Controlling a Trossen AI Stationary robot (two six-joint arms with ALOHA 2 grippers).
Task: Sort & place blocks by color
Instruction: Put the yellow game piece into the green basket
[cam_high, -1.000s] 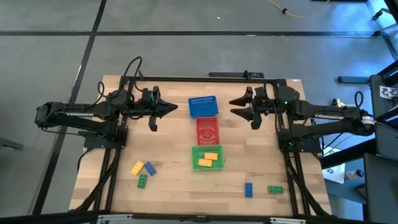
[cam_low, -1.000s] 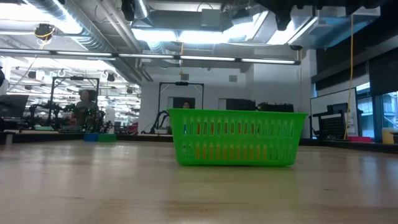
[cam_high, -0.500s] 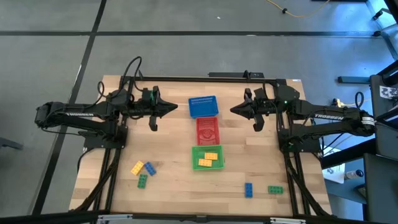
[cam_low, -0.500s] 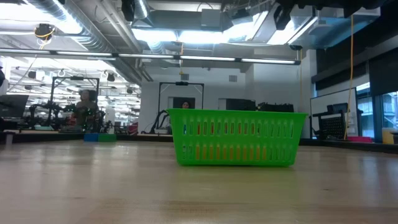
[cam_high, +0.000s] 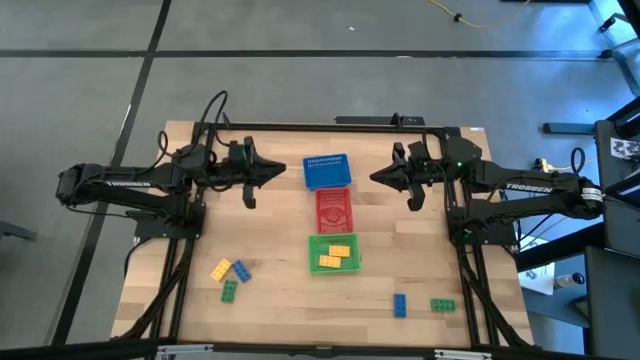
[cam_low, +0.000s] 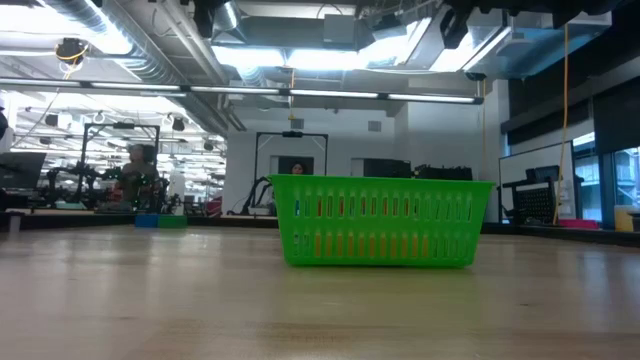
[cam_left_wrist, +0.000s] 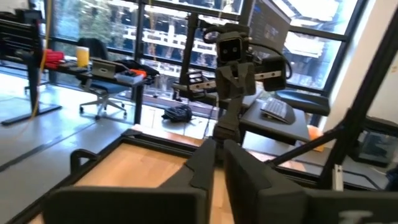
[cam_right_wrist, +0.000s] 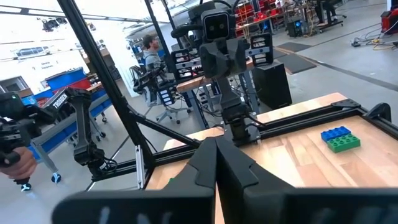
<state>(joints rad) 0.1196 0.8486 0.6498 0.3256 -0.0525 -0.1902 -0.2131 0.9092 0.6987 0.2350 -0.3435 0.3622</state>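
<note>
Now right gripper (cam_high: 377, 178) fingers have snapped together, empty; left gripper (cam_high: 278, 172) fingers nearly together, empty. Blocks (cam_high: 229, 276) lie well below both; no pick begun.

we saw a light wooden table (cam_high: 280, 300) edged by a dark frame. three mesh baskets lay on it in a row down its middle, each touching the next: a blue basket (cam_high: 326, 171) at the far end, a red basket (cam_high: 334, 209) in the middle and a green basket (cam_high: 333, 252) nearest the front edge. on the bare wood left of the green basket lay a small cluster of three blocks close together: a yellow block (cam_high: 220, 269), a blue block (cam_high: 241, 270) and a green block (cam_high: 229, 290). to the right of the green basket, near the front edge, another blue block (cam_high: 400, 305) lay just beside another green block (cam_high: 443, 304).
</note>
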